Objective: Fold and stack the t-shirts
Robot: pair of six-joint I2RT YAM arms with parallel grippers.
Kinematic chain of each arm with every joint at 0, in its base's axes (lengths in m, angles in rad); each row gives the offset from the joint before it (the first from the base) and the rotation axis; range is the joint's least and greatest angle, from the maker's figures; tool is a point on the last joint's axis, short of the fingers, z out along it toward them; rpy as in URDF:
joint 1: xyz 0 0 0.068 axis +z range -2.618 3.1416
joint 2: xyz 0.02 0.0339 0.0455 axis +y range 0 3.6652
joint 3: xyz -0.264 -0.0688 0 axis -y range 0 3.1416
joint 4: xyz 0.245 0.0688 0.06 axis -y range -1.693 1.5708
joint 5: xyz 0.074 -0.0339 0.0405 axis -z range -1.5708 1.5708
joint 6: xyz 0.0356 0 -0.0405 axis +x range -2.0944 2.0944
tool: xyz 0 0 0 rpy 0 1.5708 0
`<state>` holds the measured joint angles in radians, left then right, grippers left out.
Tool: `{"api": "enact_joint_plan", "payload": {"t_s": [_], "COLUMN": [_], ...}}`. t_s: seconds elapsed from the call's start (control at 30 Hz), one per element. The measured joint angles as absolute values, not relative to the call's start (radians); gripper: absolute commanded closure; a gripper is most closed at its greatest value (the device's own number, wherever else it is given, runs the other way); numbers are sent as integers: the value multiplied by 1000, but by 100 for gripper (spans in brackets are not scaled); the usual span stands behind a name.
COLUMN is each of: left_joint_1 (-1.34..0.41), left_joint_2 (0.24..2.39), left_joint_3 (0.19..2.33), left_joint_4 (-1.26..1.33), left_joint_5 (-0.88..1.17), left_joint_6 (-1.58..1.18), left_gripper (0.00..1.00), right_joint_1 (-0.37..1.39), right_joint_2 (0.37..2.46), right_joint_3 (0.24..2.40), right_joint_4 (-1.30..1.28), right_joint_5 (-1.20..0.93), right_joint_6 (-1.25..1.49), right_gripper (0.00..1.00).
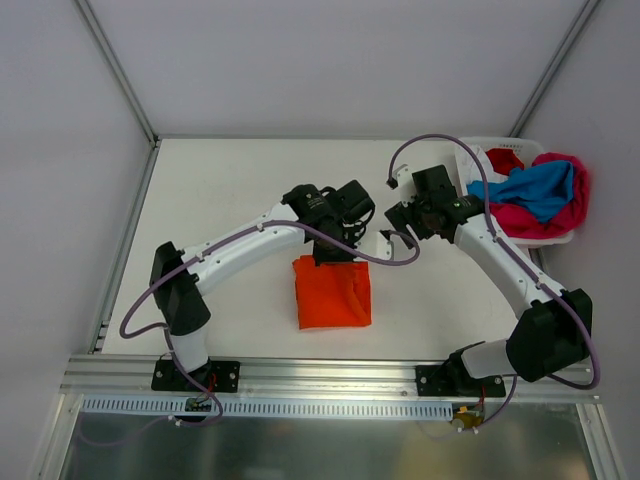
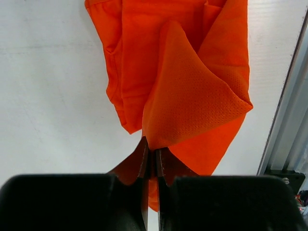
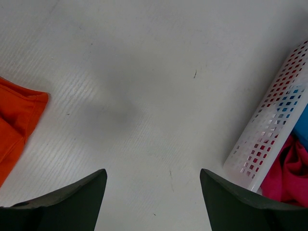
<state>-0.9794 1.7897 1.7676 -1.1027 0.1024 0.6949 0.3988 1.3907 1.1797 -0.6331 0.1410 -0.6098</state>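
We're mid-fold on the orange t-shirt point(image 1: 333, 293), on the worktop point(image 1: 230, 200) well apart from the basket point(image 1: 545, 239): left fingers point(image 2: 144, 163) pinched shut on its raised corner, right fingers point(image 3: 72, 202) wide open and empty nearer the basket, so next that corner probably needs laying across flat.

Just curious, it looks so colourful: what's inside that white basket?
The basket holds a blue t-shirt lying over a magenta-pink t-shirt, with a red t-shirt at the far side. Anything beneath them is covered.
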Motion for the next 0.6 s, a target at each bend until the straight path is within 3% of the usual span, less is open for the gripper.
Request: {"api": "enact_joint_plan", "payload": {"t_s": [0.6], "left_joint_1": [-862], "left_joint_2": [1994], "left_joint_3": [1767], "left_joint_4": [-913], "left_joint_5": [108], "left_joint_6": [732], "left_gripper": [100], "right_joint_1": [398], "right_joint_2": [1390], "right_joint_3": [1176], "right_joint_4": [-630], "right_joint_5": [147], "right_joint_6": [-609], "right_gripper": [17]}}
